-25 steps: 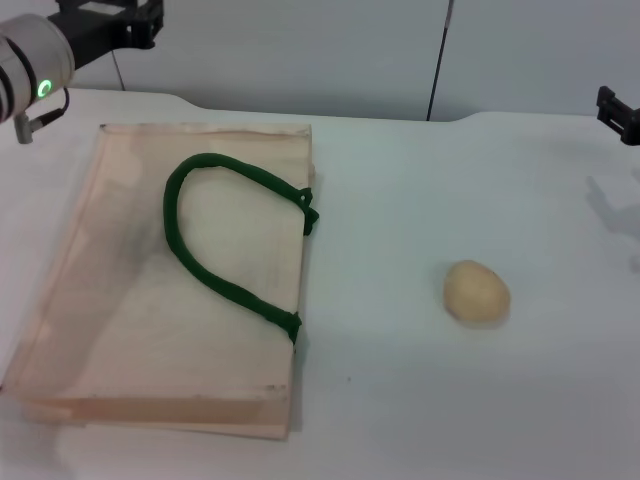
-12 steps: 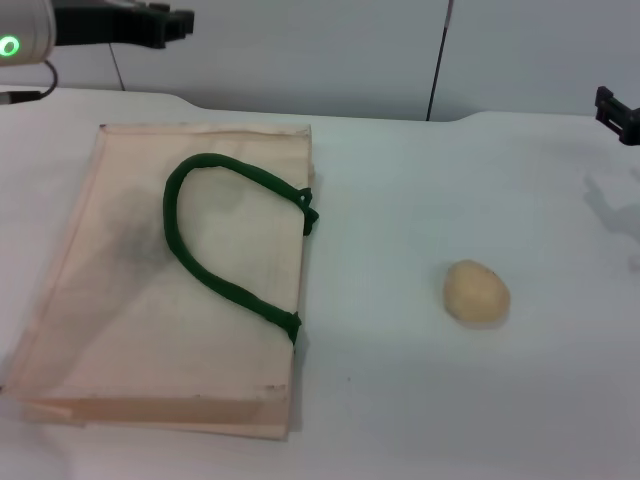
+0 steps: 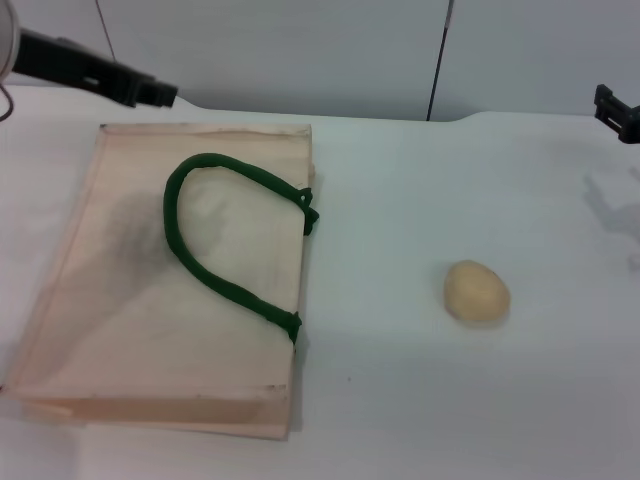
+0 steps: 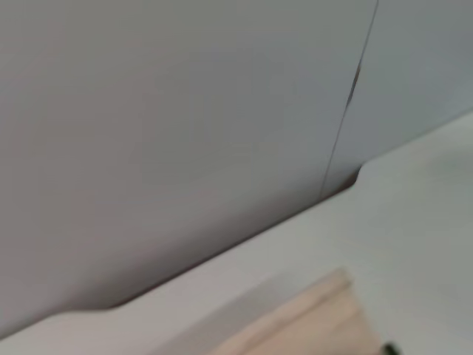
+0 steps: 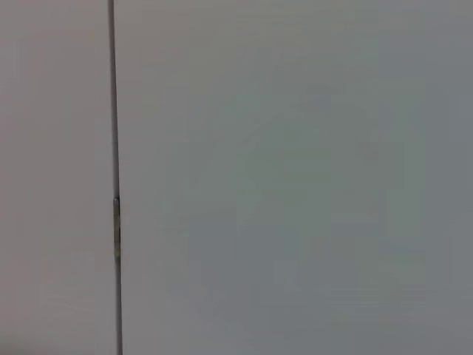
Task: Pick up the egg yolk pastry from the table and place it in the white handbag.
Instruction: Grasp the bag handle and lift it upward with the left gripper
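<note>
Left end effector (image 3: 150, 92): hangs above the counter (image 3: 400, 400) near its far left corner, just beyond the far edge of the white handbag (image 3: 120, 320). Over the last second it has swung from a raised, foreshortened pose out to a long dark arm reaching rightward along the bag's far side and dipping slightly lower. Only a dark tip shows; cannot tell how far its fingers are parted. Nothing seen in its hold.

Right end effector (image 3: 618, 110): sits at the far right edge of the counter, unmoved across the frames, mostly cut off. Finger state not readable.

Egg yolk pastry (image 3: 477, 291): on the bare counter, right of centre, well apart from the bag and from both arms. Same spot throughout, untouched.

Handbag: lies flat on the left half of the counter, green handle (image 3: 215, 240) looped over its upper face, mouth toward the pastry side. Left wrist view catches only a corner of the bag (image 4: 310, 325) and the wall.

Reading: early approach, no grasp yet. The left arm's motion suggests it is heading for the bag, perhaps to hold or open it. Pastry pickup not begun.
</note>
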